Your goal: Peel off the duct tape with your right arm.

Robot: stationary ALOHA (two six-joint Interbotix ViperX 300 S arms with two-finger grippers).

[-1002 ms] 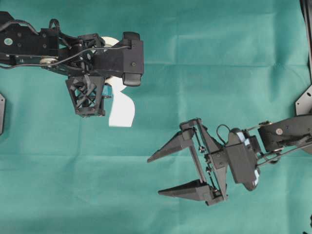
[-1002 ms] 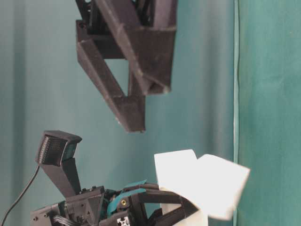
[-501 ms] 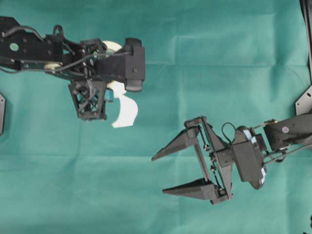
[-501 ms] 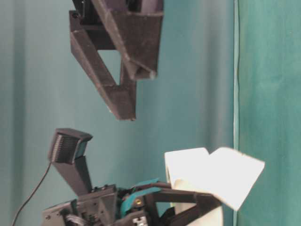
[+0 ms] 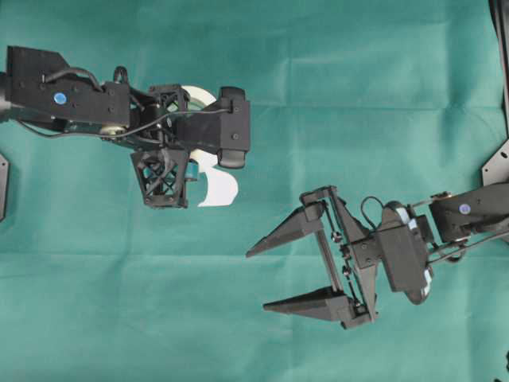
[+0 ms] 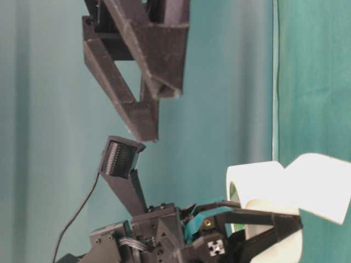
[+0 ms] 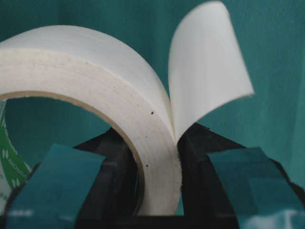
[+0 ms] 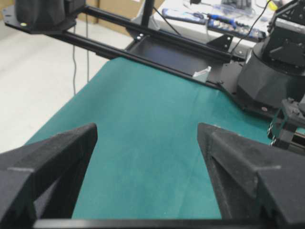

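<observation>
The duct tape (image 7: 95,62) is a white roll held roughly flat in the air, with my left gripper (image 7: 155,131) shut across its wall, one teal-patched finger (image 7: 62,176) inside the ring and the other outside. Its loose tab (image 7: 205,71) curls up and away from the roll. From overhead the roll (image 5: 196,94) shows mostly under the left wrist, and the tab (image 5: 219,188) sticks out toward the right arm. My right gripper (image 5: 256,280) hangs open a short way to the lower right of the tab, holding nothing. The table-level view has the tape (image 6: 258,183) low and the right gripper (image 6: 159,115) above it.
A green cloth (image 5: 334,95) covers the table. Black mounting plates sit at the left edge (image 5: 3,185) and the right edge (image 5: 497,163). In the right wrist view the left arm's base (image 8: 281,62) and a black frame rail (image 8: 143,40) stand beyond the cloth's far edge.
The left arm has carried the roll to the right, closer to the right gripper, and the tab now curls more. The right gripper stayed open and hardly shifted.
</observation>
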